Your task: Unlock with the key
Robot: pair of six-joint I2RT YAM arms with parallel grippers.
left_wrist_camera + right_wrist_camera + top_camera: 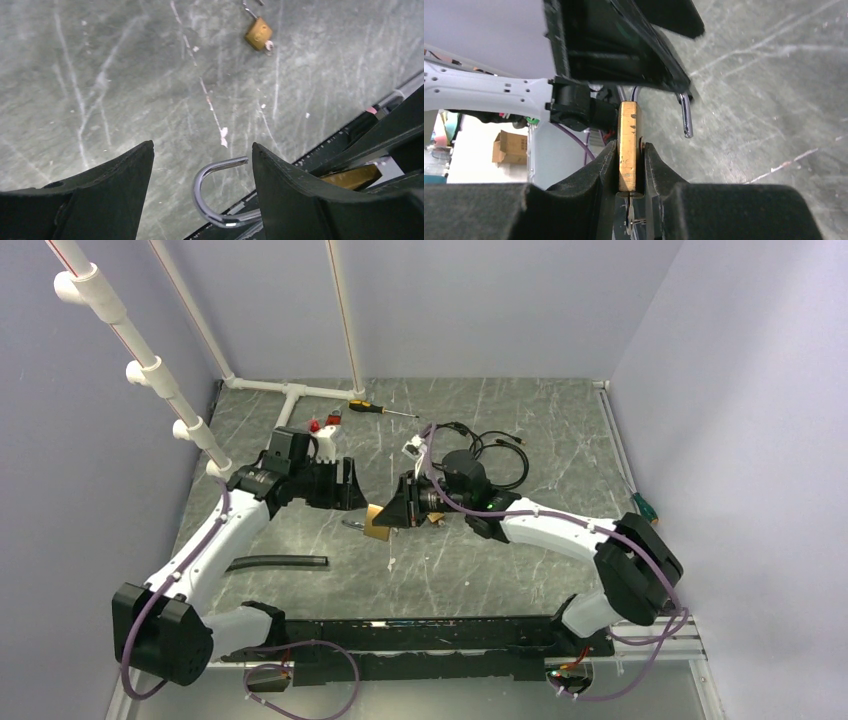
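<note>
Two-arm workstation during the unlocking task. The right end effector point(629, 148) was clenched on the brass padlock point(628, 145), its two fingers pressed against the flat faces of the body, and held it edge-on above the middle of the tabletop point(500, 570). The shackle point(686, 117) stood open, with its free end clear of the body. A slim metal part point(630, 220) protruded from the underside of the body; whether it was the key could not be told. The left end effector point(202, 150) faced the right one from the left side of the tabletop with its jaws released and spread wide. The curved shackle lay in the gap between them, close to one finger, and was not clamped. A second small brass padlock point(258, 33) lay flat on the tabletop, well apart from the held one. A yellow-handled screwdriver point(380, 408) lay near the far edge, and a coiled black cable point(500, 455) lay just beyond the right arm.
</note>
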